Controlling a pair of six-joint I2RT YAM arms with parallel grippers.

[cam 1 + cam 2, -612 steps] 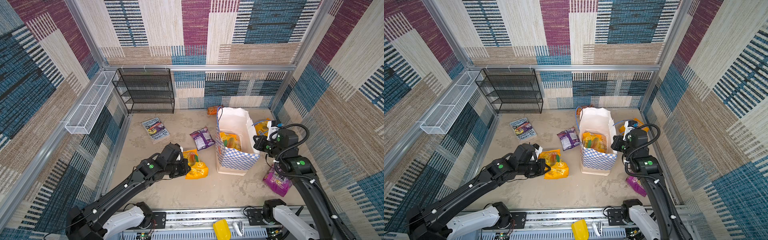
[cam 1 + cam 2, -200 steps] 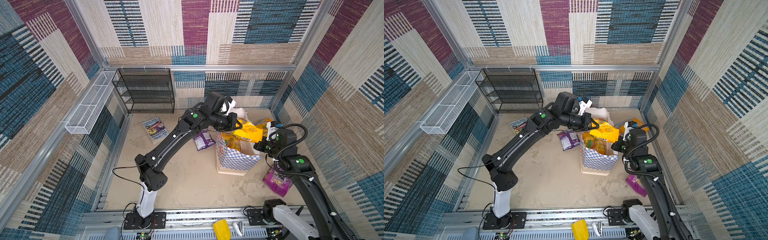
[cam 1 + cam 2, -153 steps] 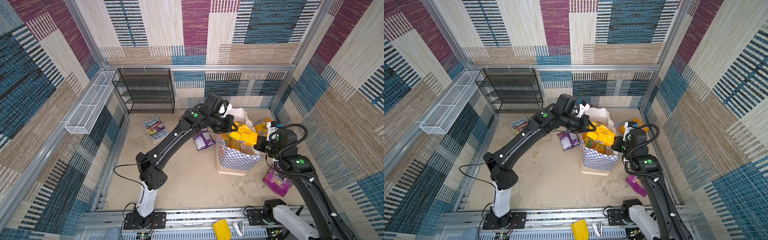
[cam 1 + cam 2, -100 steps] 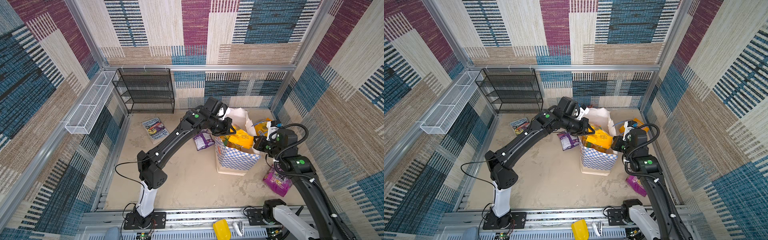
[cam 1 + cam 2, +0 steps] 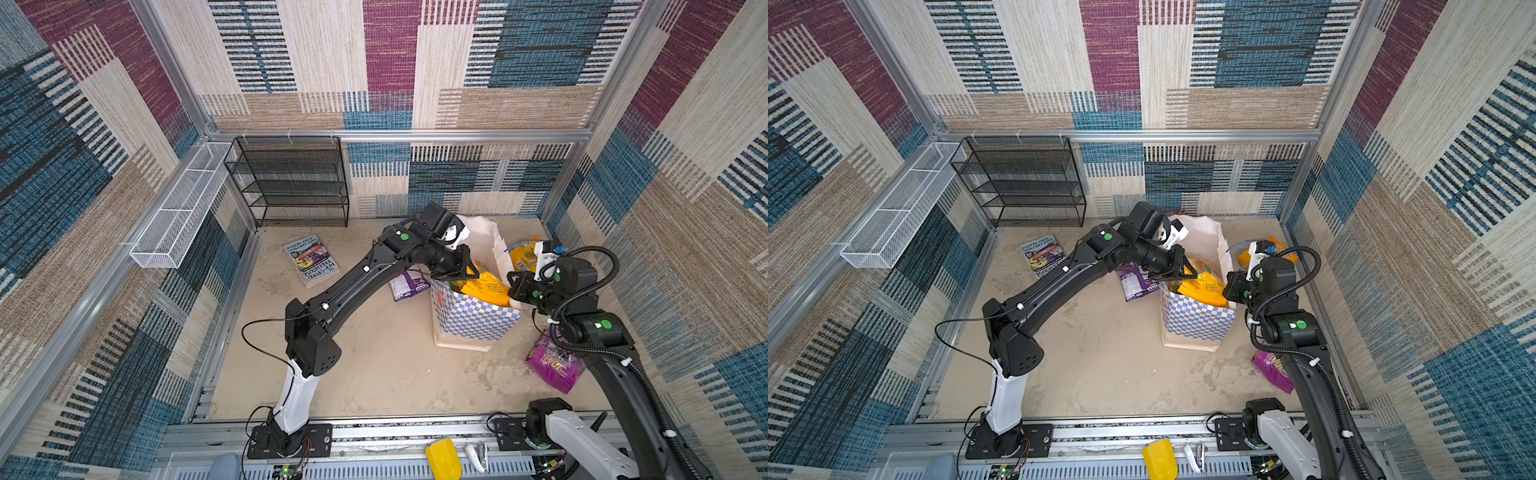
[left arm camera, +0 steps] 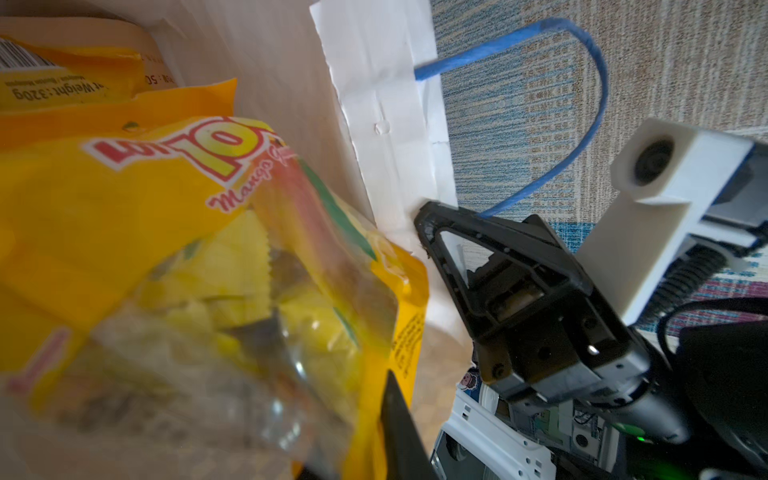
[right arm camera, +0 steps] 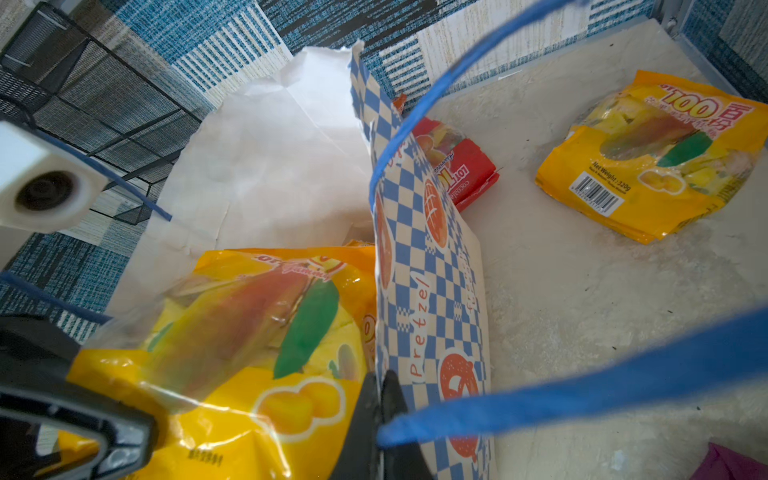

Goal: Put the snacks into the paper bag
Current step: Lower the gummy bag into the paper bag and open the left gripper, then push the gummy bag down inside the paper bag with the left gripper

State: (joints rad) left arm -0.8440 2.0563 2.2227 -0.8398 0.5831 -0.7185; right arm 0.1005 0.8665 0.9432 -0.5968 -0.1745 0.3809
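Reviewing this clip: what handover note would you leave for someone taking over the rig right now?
Left gripper at the paper bag's mouth over the yellow mango packet, which sits in the bag's top; grip unclear.
Right gripper shut on the bag's rim.
Done: a second yellow packet lies deeper inside.
Left: purple-white packet beside the bag, magenta packet by the right arm, yellow floor packet and red packet behind the bag.

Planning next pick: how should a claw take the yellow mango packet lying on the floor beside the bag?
Pinch the flat sealed edge by the barcode, coming straight down. The floor mango packet lies flat with a puffed middle, and the paper bag crowds one side.
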